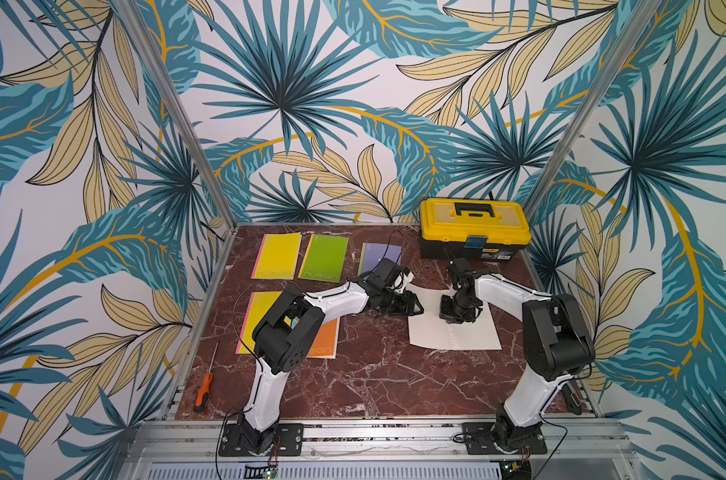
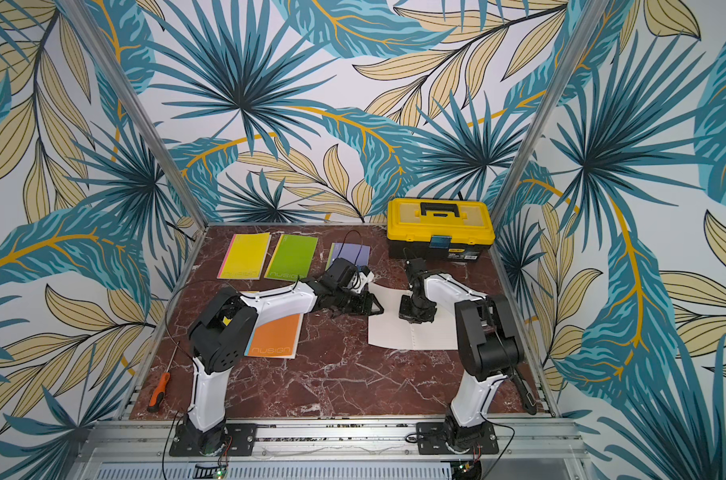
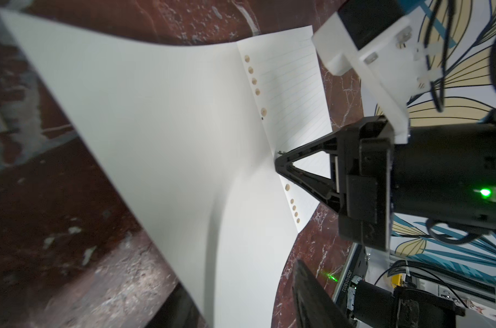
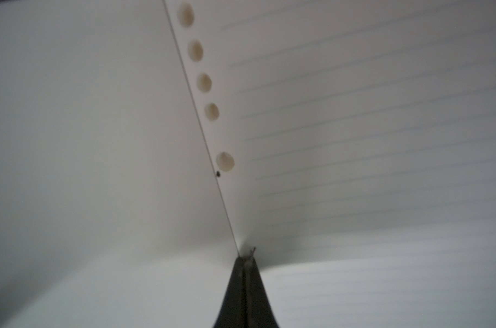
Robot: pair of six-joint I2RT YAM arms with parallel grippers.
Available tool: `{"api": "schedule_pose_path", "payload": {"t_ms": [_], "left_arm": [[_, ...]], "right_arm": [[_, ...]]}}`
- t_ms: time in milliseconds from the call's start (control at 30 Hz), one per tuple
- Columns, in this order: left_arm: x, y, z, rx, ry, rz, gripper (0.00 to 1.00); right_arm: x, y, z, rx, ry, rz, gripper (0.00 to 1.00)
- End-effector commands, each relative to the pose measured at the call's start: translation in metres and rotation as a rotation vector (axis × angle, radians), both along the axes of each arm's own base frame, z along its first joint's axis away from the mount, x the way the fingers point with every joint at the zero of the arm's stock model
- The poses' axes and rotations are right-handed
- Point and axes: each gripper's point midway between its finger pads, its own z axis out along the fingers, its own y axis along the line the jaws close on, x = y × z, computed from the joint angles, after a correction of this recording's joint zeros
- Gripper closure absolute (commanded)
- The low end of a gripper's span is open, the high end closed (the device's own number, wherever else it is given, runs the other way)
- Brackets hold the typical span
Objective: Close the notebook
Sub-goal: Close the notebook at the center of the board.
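The notebook (image 1: 457, 336) (image 2: 415, 336) lies open on the right half of the marble table, with a blank white leaf on the left and a lined page on the right. My right gripper (image 1: 453, 320) (image 4: 245, 257) is shut, and its tip presses down on the fold beside the punched holes (image 4: 204, 82). It also shows in the left wrist view as the right gripper (image 3: 278, 164). My left gripper (image 1: 415, 307) (image 3: 238, 278) is at the notebook's left edge. There the blank leaf (image 3: 156, 113) curves upward and passes between its two fingers, and a gap still shows beside one finger.
A yellow toolbox (image 1: 473, 224) stands at the back right. Closed notebooks lie to the left: yellow (image 1: 276, 255), green (image 1: 324, 257), purple (image 1: 380, 255), and orange (image 1: 324, 336) under the left arm. An orange-handled screwdriver (image 1: 203, 392) lies near the front left edge.
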Motion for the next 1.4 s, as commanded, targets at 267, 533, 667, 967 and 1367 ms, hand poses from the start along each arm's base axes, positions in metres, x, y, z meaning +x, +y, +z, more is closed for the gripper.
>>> {"api": "schedule_pose_path", "payload": {"t_ms": [267, 533, 667, 967, 1367], "left_arm": [[-0.018, -0.031, 0.03, -0.147, -0.059, -0.122, 0.47], [-0.023, -0.037, 0.057, -0.205, -0.142, -0.141, 0.46], [-0.025, -0.041, 0.064, -0.221, -0.168, -0.157, 0.46], [-0.028, -0.056, 0.079, -0.268, -0.235, -0.181, 0.44], [-0.033, -0.078, 0.087, -0.307, -0.348, -0.226, 0.41]], "right_arm": [[-0.005, 0.011, 0.007, 0.063, -0.002, -0.017, 0.95], [0.001, 0.002, 0.04, 0.066, -0.08, -0.039, 0.93], [0.002, -0.009, 0.058, 0.044, -0.118, -0.059, 0.92], [-0.006, -0.027, 0.1, 0.0, -0.224, -0.104, 0.85], [-0.015, -0.042, 0.127, -0.02, -0.29, -0.146, 0.84]]}}
